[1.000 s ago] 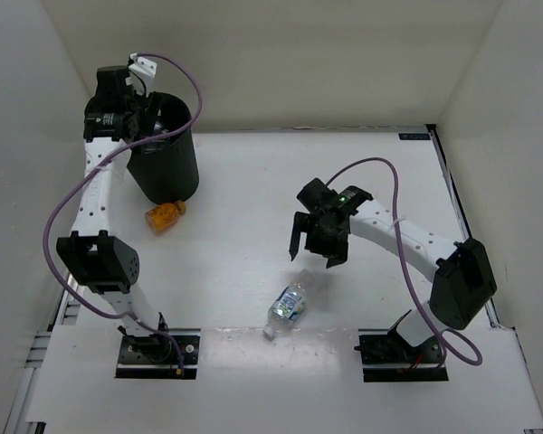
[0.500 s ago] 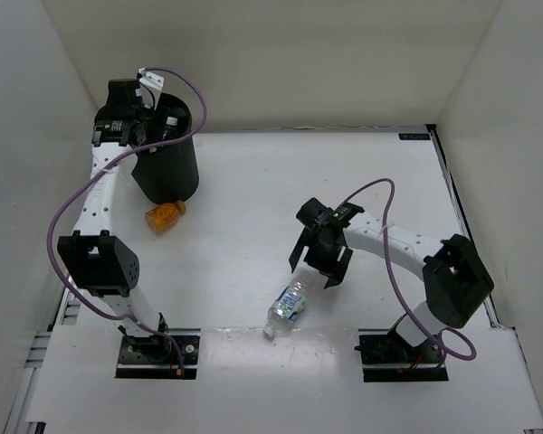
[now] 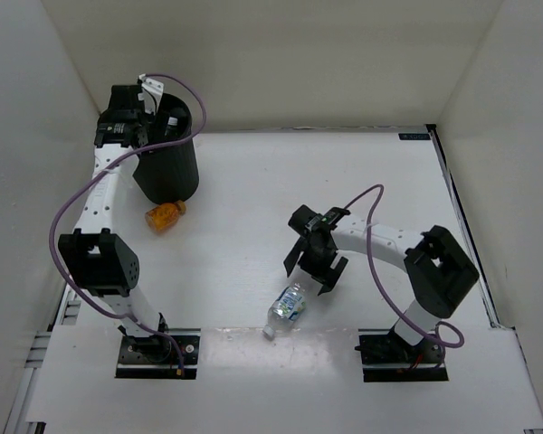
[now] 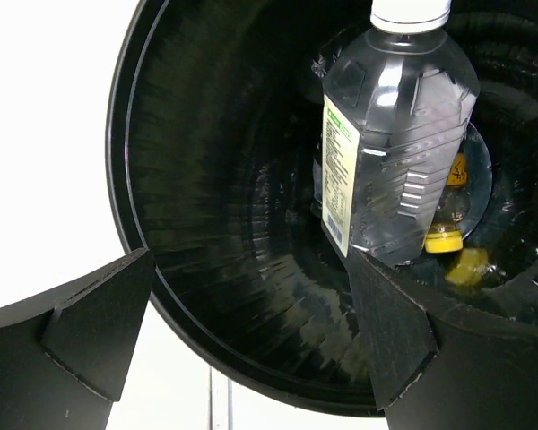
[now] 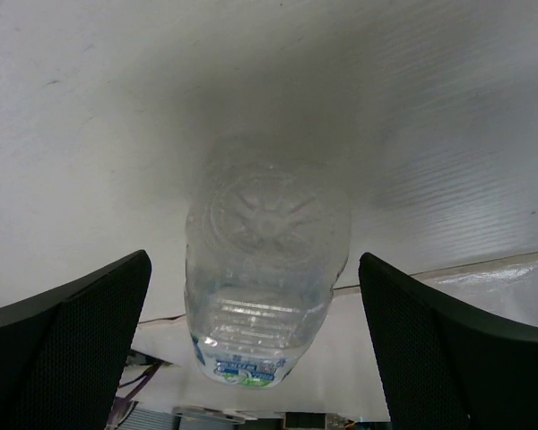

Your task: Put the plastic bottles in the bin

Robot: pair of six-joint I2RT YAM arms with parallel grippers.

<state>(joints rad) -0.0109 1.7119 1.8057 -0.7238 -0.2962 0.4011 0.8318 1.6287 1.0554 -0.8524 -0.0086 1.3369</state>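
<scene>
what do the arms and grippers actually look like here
The left arm and right arm have white links dotted with small holes, joined by boxy black joint housings. A thin purple cable loops along each. The left gripper and right gripper are black, each with two broad wedge-shaped fingers.

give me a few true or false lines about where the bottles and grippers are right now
1. The left gripper is open over the bin. True.
2. The right gripper is shut on a bottle. False: it is open, its fingers either side of the clear bottle lying near the front of the table.
3. A white-capped bottle with a pale green label is in the bin. True.
4. The orange bottle stands at the table's right edge. False: it lies on its side beside the bin's base, on the left.
</scene>
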